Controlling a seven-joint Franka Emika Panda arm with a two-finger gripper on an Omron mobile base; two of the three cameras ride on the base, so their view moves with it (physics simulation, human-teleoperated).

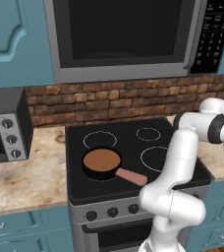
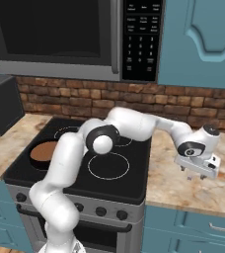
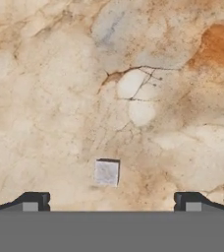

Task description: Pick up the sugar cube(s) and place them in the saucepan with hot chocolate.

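Your gripper (image 3: pixel 111 201) hangs over the counter (image 3: pixel 55 98) with its jaws spread wide and nothing between them. The cube (image 3: pixel 106 173) lies flat on the stone just past the fingertips (image 3: pixel 35 201) at 12 o'clock, roughly centred between them and not yet touched. You look to be in the approach step of the pick. Next, descend straight so the fingers straddle the cube, then close. The saucepan (image 1: pixel 102 164) sits well apart at the stove's (image 1: pixel 133 147) near-left burner, brown liquid inside, handle pointing to 4 o'clock in the left base view.
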